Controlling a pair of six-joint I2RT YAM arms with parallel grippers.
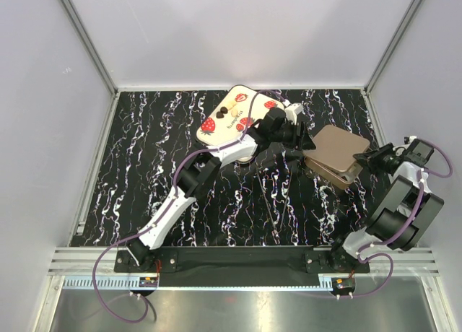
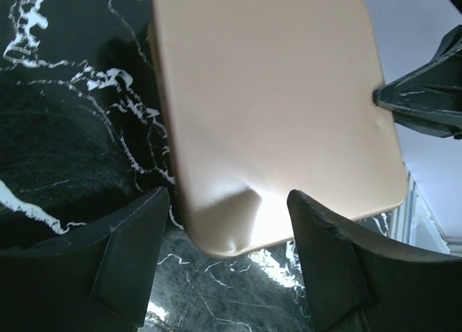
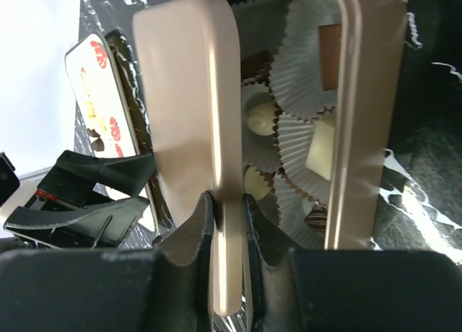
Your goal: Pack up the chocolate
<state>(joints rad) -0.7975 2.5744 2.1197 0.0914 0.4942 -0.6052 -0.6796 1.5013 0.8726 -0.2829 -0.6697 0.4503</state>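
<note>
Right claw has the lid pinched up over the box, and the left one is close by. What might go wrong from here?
1. The right claw grips the lid only by its thin edge, so it may pivot or slip onto the box.
2. Chocolates lie in the box; closing it with the lid tilted may press on them.
3. The open left claw sits close to the lid and may bump it.

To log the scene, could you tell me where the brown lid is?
Top view, right of centre: brown lid tilted over the box, pinched by the right gripper.
</note>
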